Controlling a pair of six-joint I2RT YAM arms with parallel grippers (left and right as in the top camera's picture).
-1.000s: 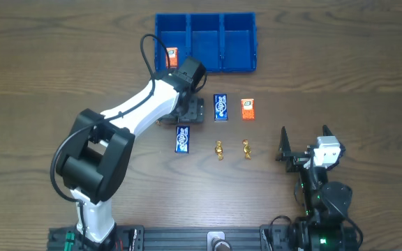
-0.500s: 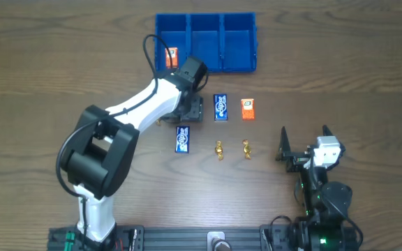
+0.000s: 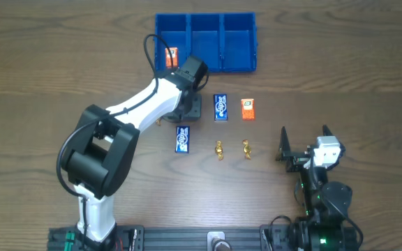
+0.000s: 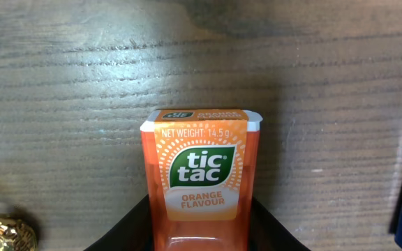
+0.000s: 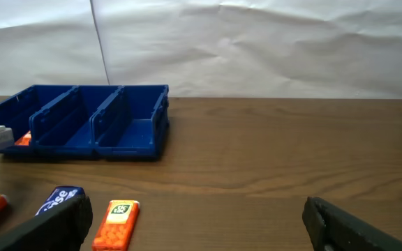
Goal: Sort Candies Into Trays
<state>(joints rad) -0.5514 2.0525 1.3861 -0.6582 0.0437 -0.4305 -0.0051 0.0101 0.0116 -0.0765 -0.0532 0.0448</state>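
Observation:
My left gripper (image 3: pixel 187 107) is low over the table just in front of the blue three-compartment tray (image 3: pixel 246 66). It is shut on an orange candy box (image 4: pixel 201 167), whose sides sit between the two dark fingers (image 4: pixel 128 226). Another orange box (image 3: pixel 172 57) lies in the tray's left compartment. On the table lie one more orange box (image 3: pixel 247 109), two blue bars (image 3: pixel 220 107) (image 3: pixel 182 139) and gold-wrapped candies (image 3: pixel 219 150) (image 3: pixel 246 148). My right gripper (image 3: pixel 304 143) stands open near its base, holding nothing, well to the right of the candies.
A third gold candy (image 3: pixel 159 122) lies beside the left arm; it also shows close to the held box as the gold candy (image 4: pixel 5 233). The right wrist view faces the tray (image 5: pixel 82 122), the loose orange box (image 5: pixel 117 223) and a blue bar (image 5: pixel 58 201). Bare wood surrounds the candies.
The left gripper has shifted slightly to the right and drawn in around the orange box. The right arm and the loose candies have not moved.

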